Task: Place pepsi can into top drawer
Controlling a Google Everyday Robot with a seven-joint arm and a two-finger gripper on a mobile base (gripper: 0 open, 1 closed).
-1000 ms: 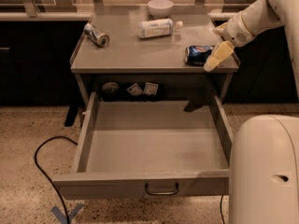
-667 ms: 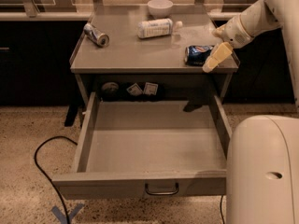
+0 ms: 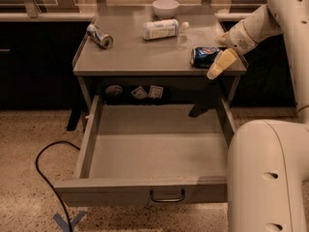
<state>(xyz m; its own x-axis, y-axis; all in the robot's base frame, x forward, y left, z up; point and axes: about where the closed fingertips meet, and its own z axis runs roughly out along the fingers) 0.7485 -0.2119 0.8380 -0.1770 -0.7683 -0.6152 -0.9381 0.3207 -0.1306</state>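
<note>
The pepsi can (image 3: 203,56), blue with a round logo, lies on its side at the right front edge of the grey table top (image 3: 145,57). My gripper (image 3: 216,65) is right against the can's right end, at the table's right front corner, angled down and to the left. The arm reaches in from the upper right. The top drawer (image 3: 106,193) is pulled wide open below the table top, its loop handle (image 3: 167,195) facing me. The can is above and behind the drawer's right rear corner.
A silver-grey can (image 3: 100,36) lies at the table's left. A white bottle (image 3: 162,29) lies at the back, and a white bowl (image 3: 165,7) stands behind it. Small items (image 3: 147,92) sit under the table top. A black cable (image 3: 46,170) lies on the floor at left. My white body (image 3: 270,178) fills the lower right.
My gripper has shifted slightly down and left at the can's right end. The can has barely moved. The drawer stays open.
</note>
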